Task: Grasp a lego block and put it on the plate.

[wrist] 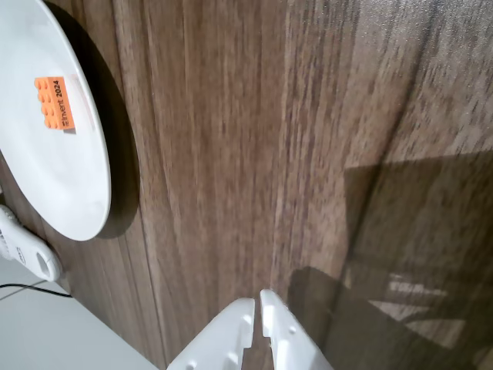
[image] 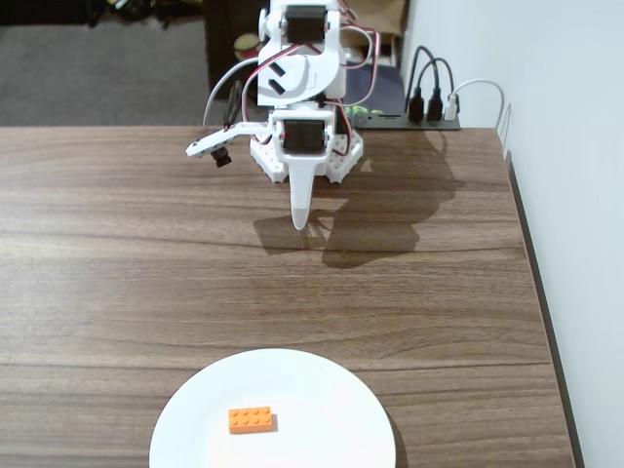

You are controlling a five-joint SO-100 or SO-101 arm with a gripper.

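The arm [image: 297,93] is built of white plastic shells with black servo blocks set into them, one near its top and one lower down in the fixed view. Red, white and dark cables loop out at about 3 o'clock and 9 o'clock of the upper body, and a small dark camera module sits on a white bracket toward 9 o'clock. The gripper [wrist: 257,304] has two smooth white tapering fingers [wrist: 231,331], with small round holes along one in the wrist view.

The white arm [image: 300,88] is folded back over its base, its gripper [image: 301,222] pointing down toward the tabletop, fingers [wrist: 231,339] nearly touching, holding nothing.
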